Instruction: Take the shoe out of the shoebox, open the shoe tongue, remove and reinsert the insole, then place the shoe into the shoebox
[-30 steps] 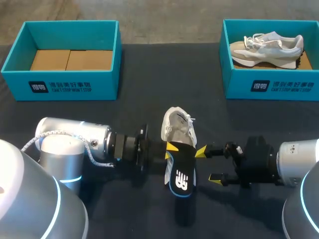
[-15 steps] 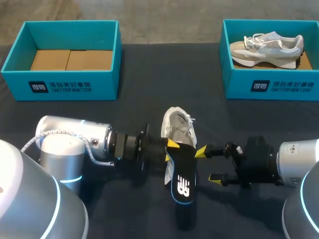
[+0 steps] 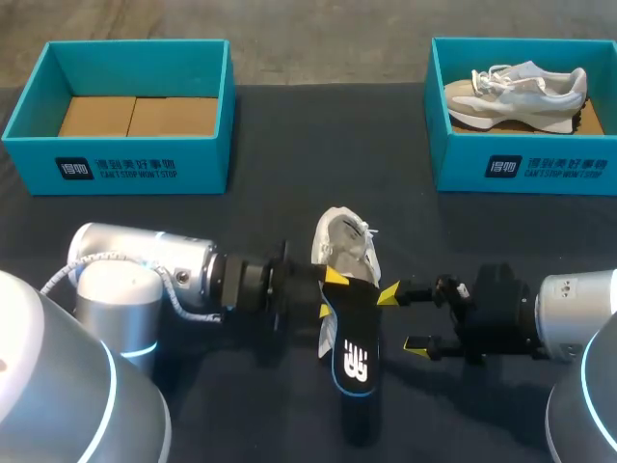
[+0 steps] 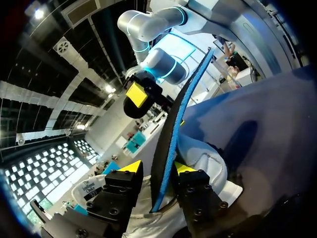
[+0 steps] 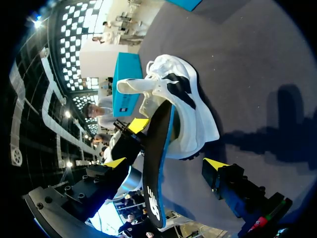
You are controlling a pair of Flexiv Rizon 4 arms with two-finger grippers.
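Observation:
A white shoe (image 3: 342,241) lies on the dark table in the middle of the head view, its opening turned toward the front. A black insole (image 3: 353,352) with a blue edge sticks out of it toward the table's front edge. My left gripper (image 3: 331,294) comes in from the left at the shoe's heel. In the left wrist view its fingers (image 4: 130,168) stand apart around the insole (image 4: 185,99), with a gap on one side, so it is open. My right gripper (image 3: 402,318) stands open just right of the insole. In the right wrist view the insole (image 5: 154,173) and the shoe (image 5: 190,114) lie ahead of it.
A teal shoebox (image 3: 120,159) at the back left holds only cardboard. A second teal box (image 3: 525,169) at the back right holds another pale shoe (image 3: 516,87). My right gripper's yellow tip (image 4: 137,94) shows beyond the insole in the left wrist view.
My left gripper's fingers have spread apart from the insole, and the arm has edged a little to the right. The insole has slipped slightly toward the front. My right arm is unchanged.

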